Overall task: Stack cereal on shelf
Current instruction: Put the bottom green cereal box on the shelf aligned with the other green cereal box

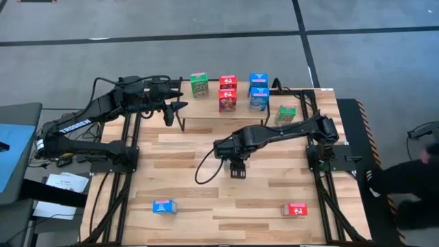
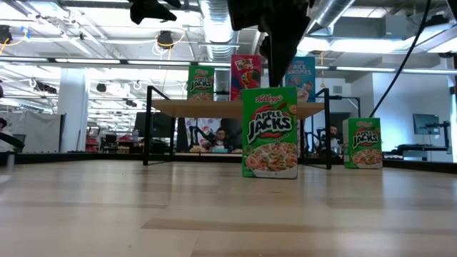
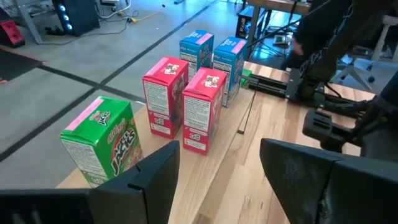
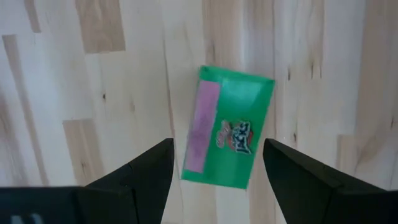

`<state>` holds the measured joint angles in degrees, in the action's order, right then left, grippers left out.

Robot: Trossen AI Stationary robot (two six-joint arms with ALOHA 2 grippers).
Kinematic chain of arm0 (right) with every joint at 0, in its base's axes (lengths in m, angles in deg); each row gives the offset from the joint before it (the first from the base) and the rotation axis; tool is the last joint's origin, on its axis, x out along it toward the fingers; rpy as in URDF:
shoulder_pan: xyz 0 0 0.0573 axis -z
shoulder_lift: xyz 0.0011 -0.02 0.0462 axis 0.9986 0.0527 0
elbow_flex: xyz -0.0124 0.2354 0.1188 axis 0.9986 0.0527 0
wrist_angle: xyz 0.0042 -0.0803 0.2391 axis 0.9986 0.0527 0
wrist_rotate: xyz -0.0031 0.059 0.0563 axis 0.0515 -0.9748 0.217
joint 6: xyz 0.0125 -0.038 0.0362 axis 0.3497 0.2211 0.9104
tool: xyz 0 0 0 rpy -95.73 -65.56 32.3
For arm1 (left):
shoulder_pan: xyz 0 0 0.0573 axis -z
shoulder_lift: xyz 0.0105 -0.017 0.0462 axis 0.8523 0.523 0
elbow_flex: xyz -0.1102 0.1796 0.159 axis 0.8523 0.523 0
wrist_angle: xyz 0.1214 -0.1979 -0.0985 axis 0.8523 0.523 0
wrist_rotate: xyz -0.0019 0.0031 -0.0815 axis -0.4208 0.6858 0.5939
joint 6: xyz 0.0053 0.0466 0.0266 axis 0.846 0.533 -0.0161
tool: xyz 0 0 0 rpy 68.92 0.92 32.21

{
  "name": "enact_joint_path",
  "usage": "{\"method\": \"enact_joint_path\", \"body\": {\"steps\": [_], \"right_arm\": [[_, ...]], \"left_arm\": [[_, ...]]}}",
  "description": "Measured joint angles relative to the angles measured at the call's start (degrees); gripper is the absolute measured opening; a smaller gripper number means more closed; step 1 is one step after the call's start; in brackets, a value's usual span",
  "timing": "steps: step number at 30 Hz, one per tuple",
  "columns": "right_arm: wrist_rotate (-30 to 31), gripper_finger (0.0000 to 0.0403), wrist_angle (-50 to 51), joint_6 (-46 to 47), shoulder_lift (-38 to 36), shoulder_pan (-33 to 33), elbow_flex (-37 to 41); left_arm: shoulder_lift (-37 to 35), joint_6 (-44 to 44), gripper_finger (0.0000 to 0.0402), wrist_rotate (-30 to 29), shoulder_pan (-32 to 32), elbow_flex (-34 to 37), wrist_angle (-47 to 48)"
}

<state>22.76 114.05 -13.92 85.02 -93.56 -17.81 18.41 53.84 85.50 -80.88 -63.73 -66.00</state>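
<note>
Currently on shelf (image 1: 226,118): five cereal boxes (image 1: 228,99). Off shelf, on table (image 1: 206,206): four. Right fingers (image 4: 214,163) spread, empty, over green box (image 4: 227,135), centre; left fingers (image 3: 217,165) apart, empty, nine o'clock of shelf.

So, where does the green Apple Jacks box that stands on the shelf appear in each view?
High view: green Apple Jacks box at the left end of the shelf, upper middle.
Low view: on top of the shelf, leftmost box up there.
Left wrist view: nearest box, lower left.
Right wrist view: not in it; another green box shows there.
Shared landmark: the shelf, in all views but the right wrist.
</note>
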Motion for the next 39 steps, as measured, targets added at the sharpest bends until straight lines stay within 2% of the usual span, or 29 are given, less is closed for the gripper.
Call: {"method": "enact_joint_path", "body": {"steps": [8, 12, 26, 32, 39], "right_arm": [[-0.6, 0.0272, 0.43, 1.34, 0.02, -0.01, 2.09], [-2.82, 0.0272, 0.27, 1.72, 0.02, 0.04, 2.47], [-3.31, 0.0272, 0.85, 1.6, 0.02, 0.65, 2.3], [-7.67, 0.0272, 0.62, 1.56, 0.0, 1.13, 2.21], [-6.02, 0.0272, -0.22, 1.58, 0.12, 1.11, 2.16]], "left_arm": [[0.0, 0.01, 0.0213, 0.0, 0.0, 0.0, 0.0], [0.01, 0.01, 0.0213, -0.02, 0.0, 0.0, 0.0], [0.02, 0.01, 0.0213, -0.06, -0.01, 0.0, -0.02], [0.0, 0.01, 0.0213, -0.35, -0.02, 0.0, -0.02], [0.01, 0.01, 0.0213, -0.44, -0.01, 0.0, -0.02]]}}
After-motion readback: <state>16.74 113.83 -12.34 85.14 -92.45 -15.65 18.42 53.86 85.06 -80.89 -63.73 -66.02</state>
